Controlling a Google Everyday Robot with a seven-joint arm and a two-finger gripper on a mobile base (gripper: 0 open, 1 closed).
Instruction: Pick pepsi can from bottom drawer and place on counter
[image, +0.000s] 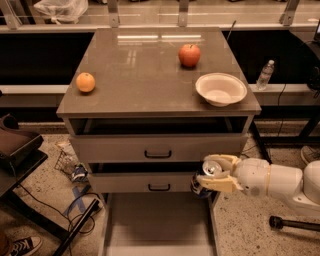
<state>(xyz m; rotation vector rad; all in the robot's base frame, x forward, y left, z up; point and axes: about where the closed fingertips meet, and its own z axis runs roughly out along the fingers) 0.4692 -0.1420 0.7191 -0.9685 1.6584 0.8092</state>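
The pepsi can (206, 176), dark blue with a silver top, is held upright in my gripper (216, 173), whose cream fingers close around it. Can and gripper hang in front of the right end of the lower grey drawer with a black handle, above the right rail of the bottom drawer (150, 225). That drawer is pulled out, pale grey, its floor bare. The counter (145, 75) is the glossy grey-brown cabinet top above. My white arm reaches in from the right edge.
On the counter stand a white bowl (221, 89) at the front right, a red apple (189, 54) at the back and an orange (85, 82) at the left. A clear water bottle (265, 74) stands behind on the right. Cables and clutter lie on the floor at the left.
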